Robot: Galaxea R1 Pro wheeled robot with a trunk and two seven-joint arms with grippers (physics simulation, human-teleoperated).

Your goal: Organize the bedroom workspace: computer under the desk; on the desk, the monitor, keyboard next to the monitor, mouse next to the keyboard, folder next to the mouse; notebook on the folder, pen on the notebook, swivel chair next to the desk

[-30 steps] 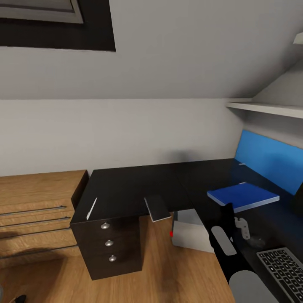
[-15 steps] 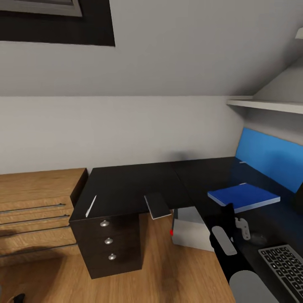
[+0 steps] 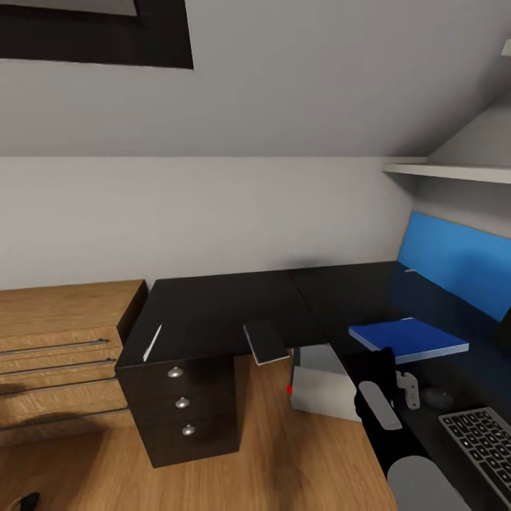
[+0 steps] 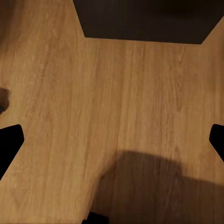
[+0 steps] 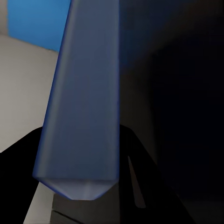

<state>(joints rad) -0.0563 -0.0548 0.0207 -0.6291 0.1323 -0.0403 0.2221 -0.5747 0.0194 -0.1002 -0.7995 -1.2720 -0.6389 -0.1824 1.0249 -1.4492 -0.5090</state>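
The blue folder (image 3: 411, 339) is low over the black desk (image 3: 213, 312), and my right gripper (image 3: 387, 355) is shut on its near left corner. In the right wrist view the folder's pale blue edge (image 5: 84, 102) runs between the dark fingers (image 5: 21, 179). The grey notebook (image 3: 264, 342) overhangs the desk's front edge, and the pale pen (image 3: 152, 343) lies above the drawer unit (image 3: 181, 404). Under the desk stands the computer (image 3: 319, 387). The keyboard (image 3: 482, 443) and mouse (image 3: 438, 399) are near my right arm. My left gripper (image 4: 112, 142) hangs open over the floor. The monitor and swivel chair are mostly out of view.
A light wood chest of drawers (image 3: 64, 355) stands left of the desk. A blue wall panel (image 3: 454, 262) and a white shelf (image 3: 447, 172) are at the right. Wood floor (image 3: 284, 461) lies in front of the drawer unit.
The head camera has tipped slightly, shifting the picture. My right gripper and the blue folder have sunk a little towards the desk top.
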